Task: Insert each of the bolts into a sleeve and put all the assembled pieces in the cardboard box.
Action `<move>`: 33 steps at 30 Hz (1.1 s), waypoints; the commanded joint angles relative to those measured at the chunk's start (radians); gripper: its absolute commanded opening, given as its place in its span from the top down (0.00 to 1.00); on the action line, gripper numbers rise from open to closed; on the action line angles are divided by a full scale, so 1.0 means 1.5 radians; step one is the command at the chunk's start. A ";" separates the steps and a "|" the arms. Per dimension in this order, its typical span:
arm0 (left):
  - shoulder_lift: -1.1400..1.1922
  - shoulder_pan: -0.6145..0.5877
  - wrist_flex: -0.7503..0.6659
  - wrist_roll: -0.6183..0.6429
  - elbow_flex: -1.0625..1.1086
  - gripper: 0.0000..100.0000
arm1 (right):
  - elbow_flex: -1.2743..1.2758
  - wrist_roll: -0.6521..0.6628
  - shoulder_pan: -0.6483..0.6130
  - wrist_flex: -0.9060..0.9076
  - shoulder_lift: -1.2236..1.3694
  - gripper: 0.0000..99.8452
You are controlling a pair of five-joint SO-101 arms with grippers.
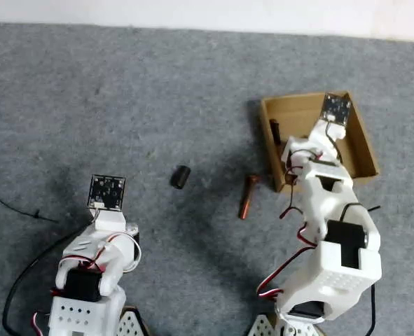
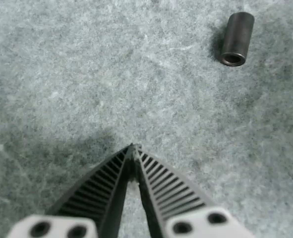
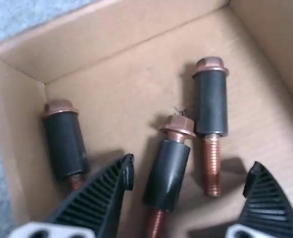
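A loose copper bolt [image 1: 246, 197] lies on the grey carpet just left of the cardboard box [image 1: 361, 136]. A loose black sleeve [image 1: 181, 176] [image 2: 236, 39] lies on the carpet further left. Inside the box [image 3: 111, 44] lie three bolts in black sleeves: one near a wall [image 3: 63, 142], one in the middle [image 3: 169, 167] and one beside it [image 3: 210, 109]. My right gripper [image 3: 191, 178] hangs open over the box, the middle piece between its fingers but not gripped. My left gripper [image 2: 133, 148] is shut on nothing, low over the carpet, short of the loose sleeve.
A thin black cable tie [image 1: 21, 210] lies on the carpet at the far left. The grey carpet [image 1: 122, 91] stretches bare toward the back. The right arm's body [image 1: 333, 231] stands over the box's near side.
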 commanded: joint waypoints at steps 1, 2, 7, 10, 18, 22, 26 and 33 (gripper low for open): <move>-0.002 -0.008 0.002 -0.002 0.015 0.99 | -0.005 0.001 -0.007 -0.014 -0.040 0.68; -0.002 -0.008 0.002 -0.002 0.015 0.99 | -0.005 0.001 -0.007 -0.014 -0.040 0.68; -0.002 -0.008 0.002 -0.002 0.015 0.99 | -0.005 0.001 -0.007 -0.014 -0.039 0.68; -0.002 -0.008 0.002 -0.002 0.015 0.99 | -0.005 0.001 -0.007 -0.014 -0.039 0.68; -0.002 -0.008 0.002 -0.002 0.015 0.99 | -0.003 0.001 -0.007 -0.014 -0.041 0.68; -0.002 -0.008 0.002 -0.002 0.015 0.99 | 0.011 -0.004 -0.008 -0.010 -0.102 0.68; -0.002 -0.008 0.002 -0.002 0.015 0.99 | 0.107 0.000 -0.046 -0.054 -0.189 0.68; -0.002 -0.008 0.002 -0.002 0.015 0.99 | 0.271 0.000 -0.085 -0.144 -0.348 0.68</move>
